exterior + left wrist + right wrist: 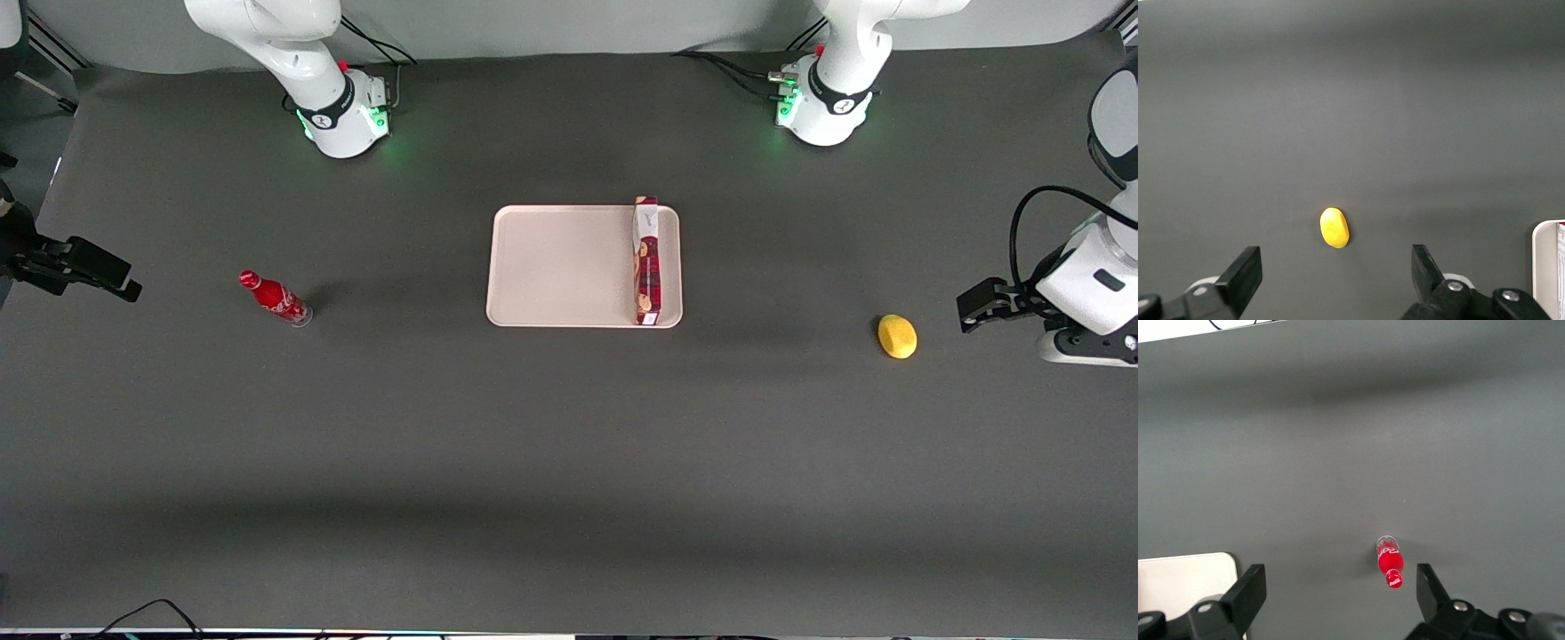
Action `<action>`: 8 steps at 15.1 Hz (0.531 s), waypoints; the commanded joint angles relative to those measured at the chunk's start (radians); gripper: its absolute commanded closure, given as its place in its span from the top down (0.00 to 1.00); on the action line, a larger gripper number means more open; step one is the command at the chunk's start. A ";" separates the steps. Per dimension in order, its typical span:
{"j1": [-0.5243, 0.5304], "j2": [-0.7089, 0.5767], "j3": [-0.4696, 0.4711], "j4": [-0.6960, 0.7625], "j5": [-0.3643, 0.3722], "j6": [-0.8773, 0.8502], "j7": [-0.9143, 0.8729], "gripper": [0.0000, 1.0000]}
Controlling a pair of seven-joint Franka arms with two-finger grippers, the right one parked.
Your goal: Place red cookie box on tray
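The tray (pixel 569 267) lay mid-table, well apart from the claw (pixel 976 311), toward the parked arm's end. On it, the box (pixel 647 260) stood on a long narrow edge, at the tray's side nearest the claw. The claw gaped wide, empty. A lemon (pixel 897 336) lay near it.

From where I sit the front view is evenly lit and sharp, the dark table (pixel 569 462) matte and free of glare. A broad soft band of shadow crosses it toward the edge nearest the camera. Green lamps on the arm bases tint the surface around them. The red bottle (pixel 275 299) and the yellow lemon (pixel 897 336) cast only faint, short shadows. The gripper (pixel 1337 277), hanging near the working arm's end of the table, shows spread, crisp black fingers (pixel 1243 273) in my wrist view, where the surface brightens gradually away from them.
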 commanded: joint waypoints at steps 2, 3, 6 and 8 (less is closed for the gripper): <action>0.014 0.009 -0.016 0.034 -0.025 -0.018 0.000 1.00; 0.012 0.009 -0.016 0.034 -0.042 -0.018 -0.001 1.00; 0.008 0.010 -0.016 0.037 -0.065 -0.021 -0.009 1.00; 0.006 0.012 -0.016 0.050 -0.056 -0.021 -0.018 1.00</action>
